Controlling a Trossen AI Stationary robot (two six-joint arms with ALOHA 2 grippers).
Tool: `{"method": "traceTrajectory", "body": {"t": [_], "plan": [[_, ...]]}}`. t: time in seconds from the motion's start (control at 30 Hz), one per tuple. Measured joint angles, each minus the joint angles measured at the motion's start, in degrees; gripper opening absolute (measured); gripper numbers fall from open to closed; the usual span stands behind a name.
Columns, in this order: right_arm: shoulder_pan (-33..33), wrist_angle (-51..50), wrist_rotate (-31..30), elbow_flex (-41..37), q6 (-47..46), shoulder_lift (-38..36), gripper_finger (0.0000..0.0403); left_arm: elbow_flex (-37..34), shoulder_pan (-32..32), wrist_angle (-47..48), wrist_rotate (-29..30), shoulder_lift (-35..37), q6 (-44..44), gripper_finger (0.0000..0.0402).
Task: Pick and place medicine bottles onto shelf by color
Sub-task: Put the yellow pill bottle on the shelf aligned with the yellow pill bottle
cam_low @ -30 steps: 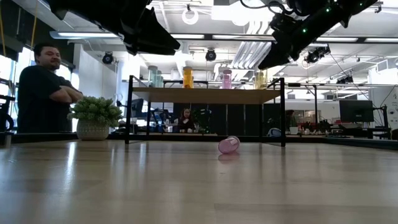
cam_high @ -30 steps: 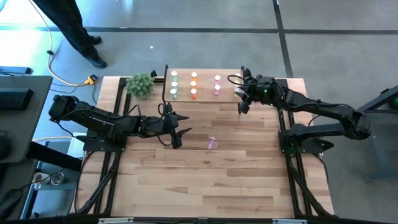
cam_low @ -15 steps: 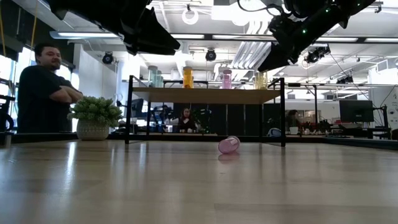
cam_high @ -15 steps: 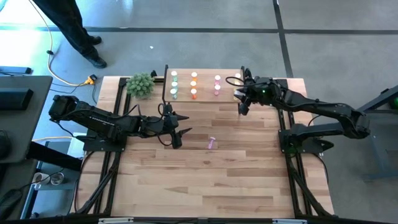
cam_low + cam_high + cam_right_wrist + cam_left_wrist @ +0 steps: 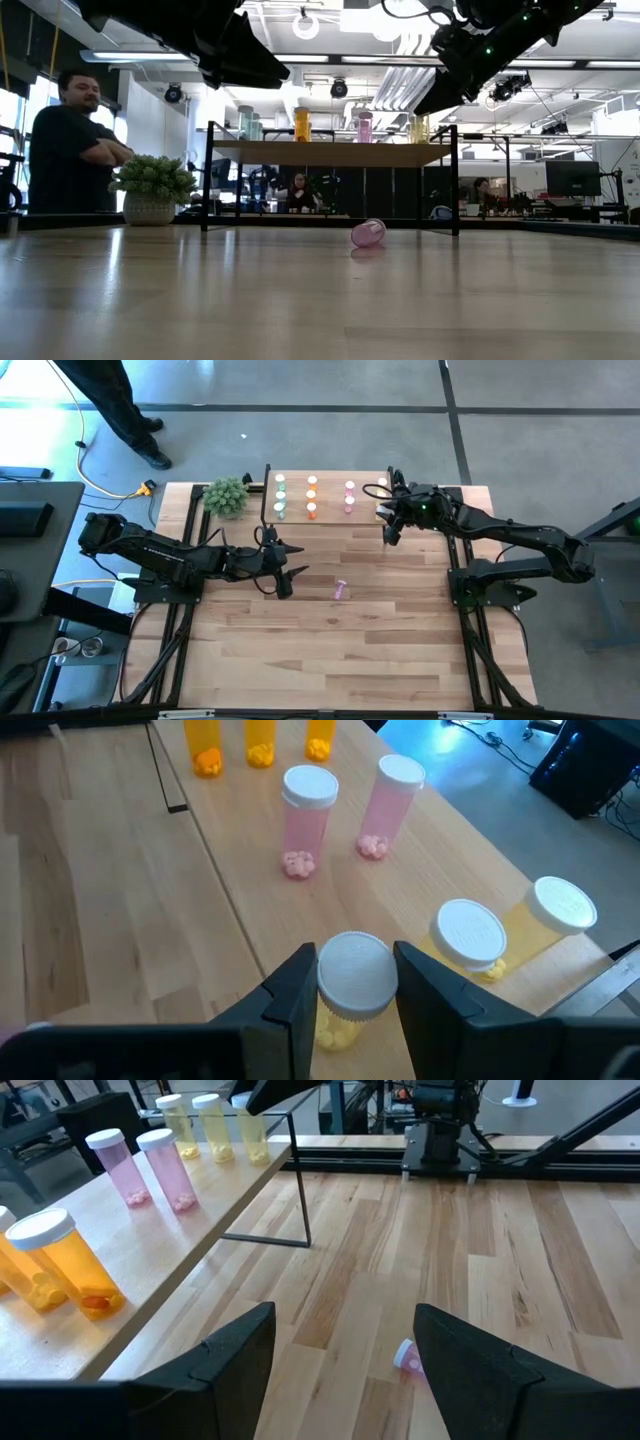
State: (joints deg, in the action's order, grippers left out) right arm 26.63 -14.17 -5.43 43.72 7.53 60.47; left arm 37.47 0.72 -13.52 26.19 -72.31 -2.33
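Holding a yellow bottle (image 5: 347,992) by its white cap, the right gripper (image 5: 352,985) has its two fingers (image 5: 290,990) pressed on either side, so the bottle stands straight up on the shelf (image 5: 250,935) at the yellow end. I think it is being set down there because two more yellow bottles (image 5: 505,935) stand just beside the fingers, and like colours go together. A little past the fingers stand two pink bottles (image 5: 345,815), and farther off the orange ones (image 5: 258,740), each colour in its own little group. Over on the other side, the left gripper (image 5: 345,1355) hangs above the table (image 5: 380,650) with its fingers wide apart and nothing in them. Right between those fingers and a bit ahead lies one more pink bottle (image 5: 409,1357), tipped on its side on the wood. It looks like the next one to grab. Far behind the table a person (image 5: 70,140) stands watching with arms folded, near a green plant (image 5: 152,187).
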Motion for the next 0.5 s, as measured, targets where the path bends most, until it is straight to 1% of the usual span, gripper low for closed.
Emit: {"method": "traceTrajectory", "body": {"t": [0.23, 0.37, 0.5], "plan": [[0.0, -0.1, -0.2, 0.0, 0.0, 0.0, 0.0125, 0.0, 0.0, 0.0, 0.0, 0.0, 0.0, 0.0230], [0.0, -0.7, -2.3, -0.2, 0.0, 0.0, 0.0142, 0.0, 0.0, 0.0, 0.0, 0.0, 0.0, 0.0230], [0.0, -0.5, -2.7, -0.2, 0.1, 0.0, 0.0150, 0.0, 0.0, 0.0, 0.0, 0.0, 0.0, 0.0230]]}}
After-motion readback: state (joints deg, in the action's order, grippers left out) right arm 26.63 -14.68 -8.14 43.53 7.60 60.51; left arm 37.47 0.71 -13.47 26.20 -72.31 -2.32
